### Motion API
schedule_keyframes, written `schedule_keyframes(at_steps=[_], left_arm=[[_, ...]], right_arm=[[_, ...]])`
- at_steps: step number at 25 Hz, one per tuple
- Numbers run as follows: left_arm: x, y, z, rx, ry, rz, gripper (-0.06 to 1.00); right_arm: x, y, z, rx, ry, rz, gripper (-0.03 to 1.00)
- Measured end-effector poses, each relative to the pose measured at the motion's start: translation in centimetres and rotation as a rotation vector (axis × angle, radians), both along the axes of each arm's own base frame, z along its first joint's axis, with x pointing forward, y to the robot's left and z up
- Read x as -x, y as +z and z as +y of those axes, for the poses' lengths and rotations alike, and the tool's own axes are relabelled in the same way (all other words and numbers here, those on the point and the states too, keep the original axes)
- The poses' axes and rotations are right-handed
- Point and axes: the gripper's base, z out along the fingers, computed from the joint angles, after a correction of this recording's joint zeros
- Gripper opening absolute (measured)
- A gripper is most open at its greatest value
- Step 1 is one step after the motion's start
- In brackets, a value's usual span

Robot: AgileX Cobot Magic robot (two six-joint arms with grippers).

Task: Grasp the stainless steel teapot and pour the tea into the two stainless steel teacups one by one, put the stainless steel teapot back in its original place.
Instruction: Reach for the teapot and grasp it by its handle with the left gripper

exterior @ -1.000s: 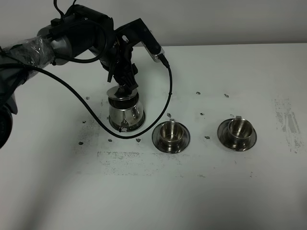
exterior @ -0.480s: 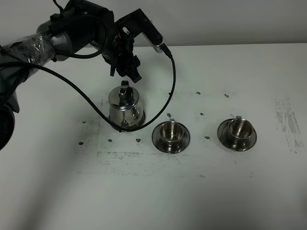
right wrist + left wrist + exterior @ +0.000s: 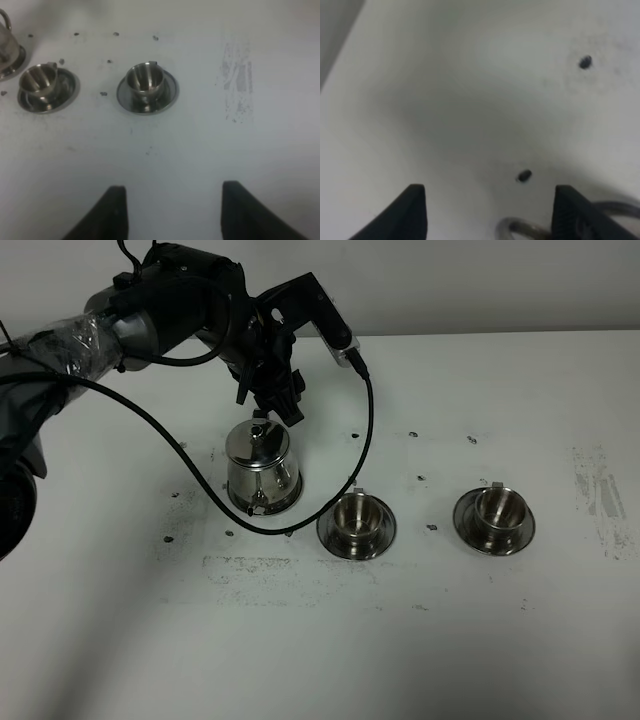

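**A:** While the teapot (image 3: 262, 468) stands upright at the left of the surface (image 3: 420, 640), which way does it face?

**B:** Spout toward the near edge, knob straight up, long axis vertical. One teacup (image 3: 356, 520) sits just to its right, the second teacup (image 3: 494, 515) farther right.

**A:** And the left fingers (image 3: 415, 212)?

**B:** Spread wide, holding nothing, hovering just above the lid on its far side, apart from it.

**A:** The right fingers (image 3: 114, 212)?

**B:** Also wide apart and empty, above bare surface.
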Motion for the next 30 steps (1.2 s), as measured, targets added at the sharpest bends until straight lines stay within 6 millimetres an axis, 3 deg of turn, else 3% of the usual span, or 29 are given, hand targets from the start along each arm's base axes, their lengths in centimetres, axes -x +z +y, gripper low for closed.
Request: schedule_keyframes(at_steps=[30], left_arm=[[0.1, -0.4, 1.6, -0.116, 0.156, 0.037, 0.54]], right_arm=[[0.0, 0.0, 0.0, 0.0, 0.0, 0.0, 0.41]])
